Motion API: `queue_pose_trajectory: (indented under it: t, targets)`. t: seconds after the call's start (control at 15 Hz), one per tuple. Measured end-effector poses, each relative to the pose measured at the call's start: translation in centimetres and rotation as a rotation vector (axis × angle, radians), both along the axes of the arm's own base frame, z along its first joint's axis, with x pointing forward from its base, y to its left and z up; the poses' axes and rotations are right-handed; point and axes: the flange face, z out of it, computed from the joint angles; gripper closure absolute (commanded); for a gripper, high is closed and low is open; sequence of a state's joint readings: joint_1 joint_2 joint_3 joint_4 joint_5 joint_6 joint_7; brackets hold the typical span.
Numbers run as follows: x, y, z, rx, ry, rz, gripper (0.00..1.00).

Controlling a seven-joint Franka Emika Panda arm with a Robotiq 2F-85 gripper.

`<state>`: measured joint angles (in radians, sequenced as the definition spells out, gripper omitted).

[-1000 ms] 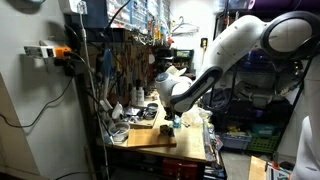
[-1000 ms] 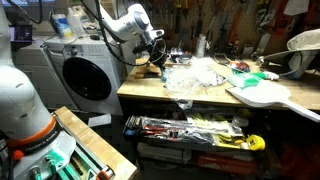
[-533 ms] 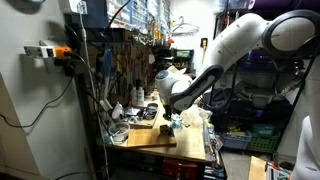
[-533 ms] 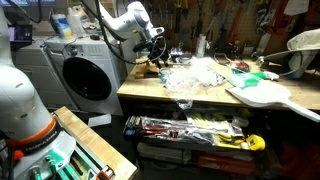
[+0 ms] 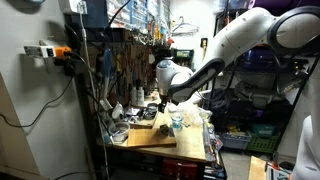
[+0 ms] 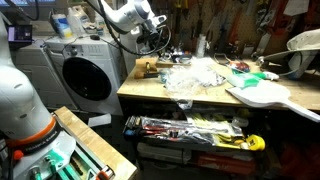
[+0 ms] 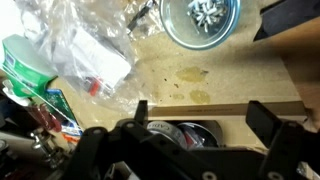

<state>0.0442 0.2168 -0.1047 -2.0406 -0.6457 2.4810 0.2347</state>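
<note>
In the wrist view my gripper is open, its two dark fingers wide apart with nothing between them. Under it lie the wooden bench top and, past its edge, a round dark tin. A small clear cup of screws stands on the bench top ahead of the fingers, apart from them. In both exterior views the gripper hangs above the workbench, behind the cup and a wooden board.
Crumpled clear plastic bags and a green package lie beside the board. A pegboard of tools backs the bench. A washing machine, a white dustpan and an open tool drawer surround it.
The gripper has opened and has risen off the bench top. The cup stays standing on the bench top.
</note>
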Motion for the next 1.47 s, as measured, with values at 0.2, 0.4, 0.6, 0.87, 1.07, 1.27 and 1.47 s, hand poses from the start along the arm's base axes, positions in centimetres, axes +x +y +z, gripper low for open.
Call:
queue_pose_trajectory:
  t: [0.2, 0.4, 0.6, 0.87, 1.07, 1.27, 1.47]
  targets:
    - [1.2, -0.9, 1.0, 0.056, -0.041, 0.097, 0.00]
    - [2.6, -1.9, 0.7, 0.109, -0.052, 0.186, 0.00]
    - [4.3, -2.2, -0.2, 0.163, -0.036, 0.260, 0.00]
    - [6.6, -2.8, -0.6, 0.205, -0.040, 0.332, 0.00]
    - [8.1, -3.9, -1.0, 0.216, -0.050, 0.356, 0.01]
    - [9.2, -5.1, -1.5, 0.227, -0.057, 0.365, 0.30]
    - [10.0, -5.9, -2.2, 0.238, -0.056, 0.370, 0.56]
